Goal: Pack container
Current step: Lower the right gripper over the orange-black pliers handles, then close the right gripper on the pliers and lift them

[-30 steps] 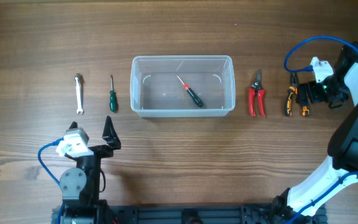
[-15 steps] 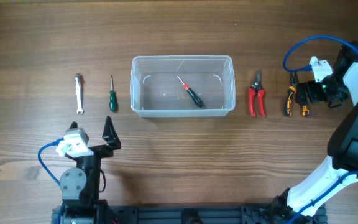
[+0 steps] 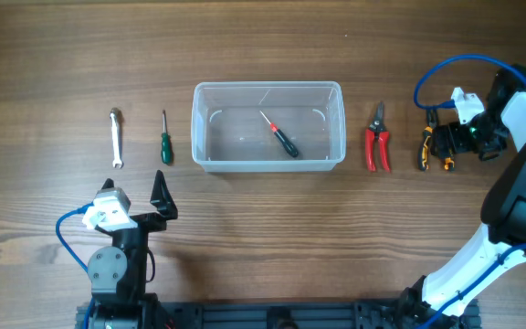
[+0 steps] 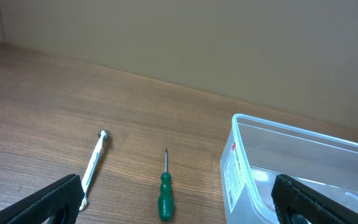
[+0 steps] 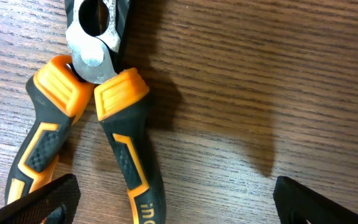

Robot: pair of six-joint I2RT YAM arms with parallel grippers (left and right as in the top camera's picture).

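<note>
Container (image 3: 268, 86): clear tub in the middle of the desk, halfway between the left and right edges, long side along the near edge.
Inside the tub: one small screwdriver (image 3: 281, 138) with a black and red handle, lying slanted on the bottom.
Green screwdriver (image 3: 164, 142): flat on the desk just left of the tub, not touching it, tip toward the far edge.
Wrench (image 3: 115, 137): silver, left of the green screwdriver and apart from it, closer to the left edge.
Red cutters (image 3: 378, 146): flat on the desk just right of the tub, not touching it.
Orange pliers (image 3: 425, 146): right of the red cutters, close to the right edge, handles toward the near edge.
Right gripper (image 5: 176, 190): right over the orange pliers, fingers spread wide, holding nothing. Touching the pliers or not: cannot tell.
Left gripper (image 4: 176, 190): by the near edge on the left side, fingers spread wide, holding nothing, facing the wrench and green screwdriver, well apart from both.
Desk (image 3: 62, 55): brown wood.
</note>
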